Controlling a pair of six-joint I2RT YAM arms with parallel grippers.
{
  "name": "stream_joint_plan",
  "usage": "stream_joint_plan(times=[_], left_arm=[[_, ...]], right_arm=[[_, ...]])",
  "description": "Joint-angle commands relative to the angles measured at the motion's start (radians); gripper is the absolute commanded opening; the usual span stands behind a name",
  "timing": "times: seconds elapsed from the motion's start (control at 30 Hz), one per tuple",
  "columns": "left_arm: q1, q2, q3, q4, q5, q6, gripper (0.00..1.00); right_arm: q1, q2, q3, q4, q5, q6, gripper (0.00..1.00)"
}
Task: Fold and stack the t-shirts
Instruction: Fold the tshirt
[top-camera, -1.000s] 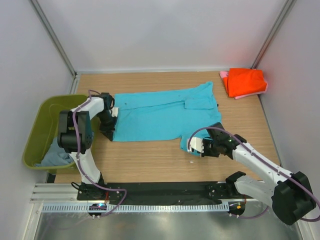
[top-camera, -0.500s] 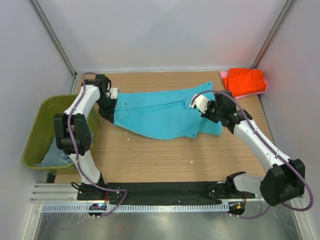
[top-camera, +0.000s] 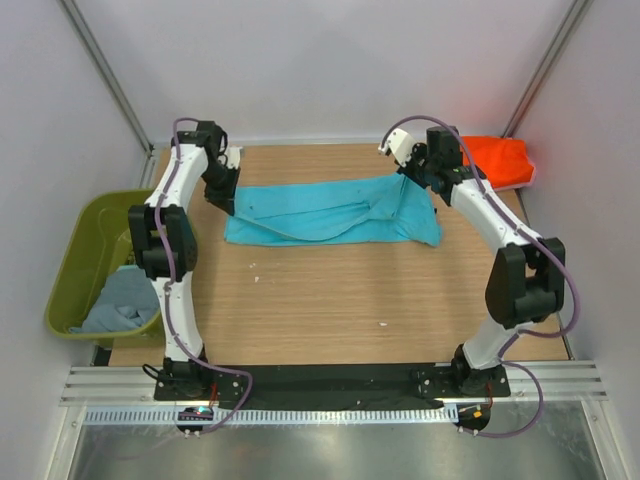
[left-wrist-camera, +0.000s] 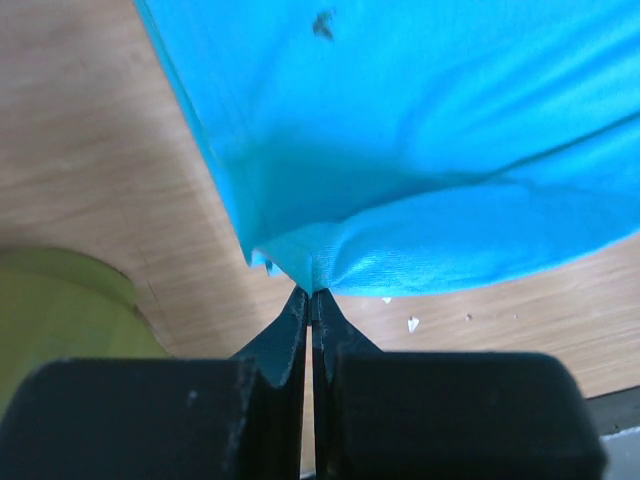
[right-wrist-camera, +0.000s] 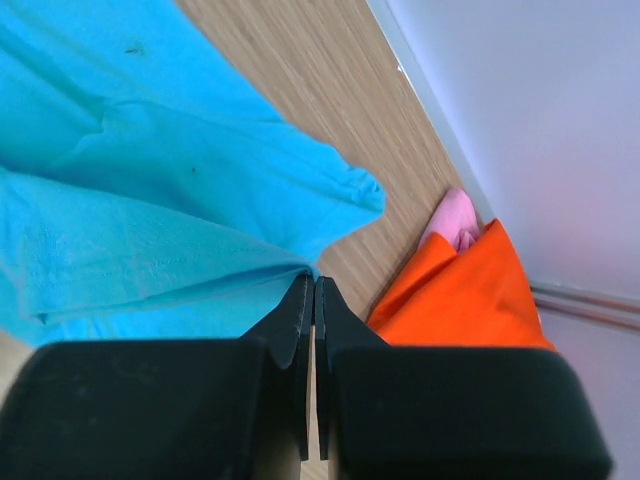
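- Only the overhead view shows the dull grey-blue cloth shirt (top-camera: 118, 300) inside the olive-green plastic bin (top-camera: 70, 262).
- My left gripper (left-wrist-camera: 311, 293) and right gripper (right-wrist-camera: 314, 283) are each clamped on an end of the bright turquoise cloth t-shirt (top-camera: 330, 212), stretched between them over the far tabletop (top-camera: 330, 300).
- Both arms reach forward, wide apart.

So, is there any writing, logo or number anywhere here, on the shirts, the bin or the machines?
No text can be read anywhere.
The turquoise shirt, the orange shirt and the green bin are plain.
Any marking on the rail by the arm bases is too small to make out.
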Motion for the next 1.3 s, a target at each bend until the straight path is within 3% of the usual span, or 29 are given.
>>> stream_joint_plan(times=[0.0, 0.23, 0.73, 0.77, 0.8, 0.87, 0.9, 0.93, 1.1, 1.23, 1.27], left_arm=[[0.005, 0.045, 0.128, -0.008, -0.014, 0.006, 0.00], [0.028, 0.125, 0.274, 0.023, -0.053, -0.011, 0.00], [0.026, 0.255, 0.354, 0.075, -0.140, -0.038, 0.00], [0.026, 0.257, 0.355, 0.081, -0.159, -0.049, 0.04], [0.023, 0.254, 0.355, 0.084, -0.178, -0.049, 0.26], [0.023, 0.222, 0.345, 0.084, -0.206, -0.052, 0.32], [0.022, 0.205, 0.336, 0.085, -0.203, -0.055, 0.42], [0.023, 0.187, 0.322, 0.087, -0.206, -0.055, 0.46], [0.022, 0.068, 0.282, 0.092, -0.136, -0.060, 0.52], [0.008, 0.071, 0.239, 0.090, -0.009, -0.084, 0.52], [0.005, 0.083, 0.230, 0.079, 0.039, -0.087, 0.52]], right_arm=[[-0.009, 0.107, 0.117, 0.092, -0.016, -0.012, 0.01], [-0.026, 0.273, 0.273, 0.073, -0.021, -0.064, 0.01], [-0.032, 0.494, 0.486, 0.071, 0.034, -0.041, 0.01], [-0.031, 0.509, 0.497, 0.077, 0.051, -0.037, 0.11], [-0.028, 0.515, 0.500, 0.088, 0.071, -0.014, 0.21], [-0.029, 0.511, 0.496, 0.131, 0.117, 0.022, 0.39], [-0.028, 0.486, 0.488, 0.149, 0.148, 0.067, 0.41], [-0.031, 0.469, 0.468, 0.183, 0.180, 0.089, 0.46], [-0.029, 0.342, 0.410, 0.211, 0.219, 0.253, 0.55], [-0.032, 0.348, 0.448, -0.035, 0.136, 0.483, 0.56], [-0.037, 0.359, 0.453, -0.083, 0.037, 0.556, 0.56]])
